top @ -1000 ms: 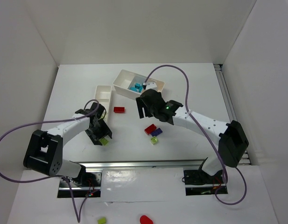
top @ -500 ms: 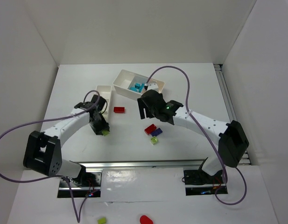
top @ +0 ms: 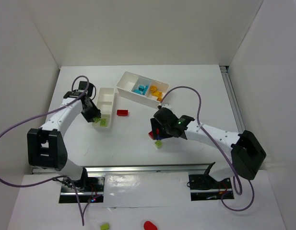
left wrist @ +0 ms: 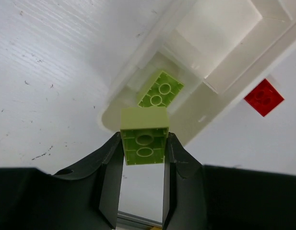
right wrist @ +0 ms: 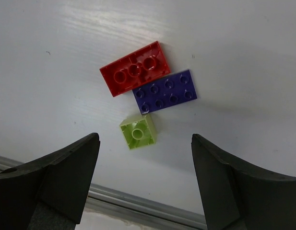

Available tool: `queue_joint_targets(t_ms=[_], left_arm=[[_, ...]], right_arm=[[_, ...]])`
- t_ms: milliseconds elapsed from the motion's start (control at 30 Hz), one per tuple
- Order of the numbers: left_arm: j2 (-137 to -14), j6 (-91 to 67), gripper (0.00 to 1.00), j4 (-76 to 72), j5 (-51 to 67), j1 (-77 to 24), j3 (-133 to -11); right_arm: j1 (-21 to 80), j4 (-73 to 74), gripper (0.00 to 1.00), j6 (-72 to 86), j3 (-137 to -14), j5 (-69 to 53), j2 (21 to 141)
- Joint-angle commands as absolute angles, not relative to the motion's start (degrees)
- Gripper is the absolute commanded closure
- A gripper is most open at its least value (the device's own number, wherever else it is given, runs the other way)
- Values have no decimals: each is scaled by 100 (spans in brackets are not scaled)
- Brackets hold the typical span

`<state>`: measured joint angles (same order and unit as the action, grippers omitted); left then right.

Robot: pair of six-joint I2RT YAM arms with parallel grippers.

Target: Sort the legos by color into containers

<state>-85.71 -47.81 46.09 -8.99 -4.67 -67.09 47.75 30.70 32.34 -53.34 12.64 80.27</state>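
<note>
Left wrist view: left jaws pinch lime brick (left wrist: 144,125) by flat sides over tray (left wrist: 205,106) near end, desk left. Right jaws wide above small lime brick (right wrist: 137,132), red brick (right wrist: 134,68), purple brick (right wrist: 165,91), mid-desk. Likely light, rigid, slick: squeeze opposite flat walls squarely.

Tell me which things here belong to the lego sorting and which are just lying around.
Job: held lime brick, sorted lime brick, narrow tray, wide tray, cyan bricks, orange bricks, red brick, purple brick, small lime brick, square red brick.
Lying about: red blob, purple cables.
</note>
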Motion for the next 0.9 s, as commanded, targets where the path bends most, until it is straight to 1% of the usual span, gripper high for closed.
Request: queue_joint_targets(t_ms=[0,67,100,133,200,233,267,333,400,500,633,667,700,800,833,867], left_arm=[[-8806,-4579,84,4518,-853,-422,-6768],[-8938,-4579,79,4465,-853,-422,-6768],[-8938,-4579,74,4465,-853,-422,-6768],[-8938,-4579,57,4395,-853,-422,-6768],[-8938,-4579,44,4395,-853,-369,-6715],[-8938,-4579,39,4395,-853,-369,-6715],[-8938,-4579,28,4395,-853,-369,-6715],[-8877,-4518,19,4395,-853,-369,-6715],[-8755,-4456,13,4395,-905,-369,-6768],[-8666,-4403,13,4535,-905,-369,-7013],[-8430,-4351,13,4693,-905,-422,-7382],[-8429,-4298,13,4746,-905,-422,-7548],[-8359,-4298,13,4746,-905,-422,-7628],[-8297,-4236,13,4869,-958,-422,-7971],[-8245,-4236,13,4947,-958,-422,-8067],[-8244,-4175,13,5009,-958,-422,-8164]], right_arm=[[4799,3015,15,3437,-5204,976,7849],[4860,2953,15,3437,-5150,905,7901],[4860,2953,15,3437,-5089,836,7962],[4860,2901,15,3437,-5028,835,8024],[4922,2778,15,3376,-4975,773,8094],[4922,2690,15,3375,-4975,773,8173],[4922,2637,17,3314,-4975,713,8226],[4922,2576,18,3243,-4975,712,8419],[4922,2522,18,3077,-5027,764,8647],[4922,2522,19,2928,-5098,765,8850],[4922,2470,29,2716,-5159,817,9157],[4922,2418,32,2716,-5159,817,9158],[4922,2417,41,2716,-5159,765,9158],[4922,2408,57,2654,-5229,765,9158],[4922,2478,65,2593,-5360,765,9158],[4922,2566,67,2541,-5466,712,9080]])
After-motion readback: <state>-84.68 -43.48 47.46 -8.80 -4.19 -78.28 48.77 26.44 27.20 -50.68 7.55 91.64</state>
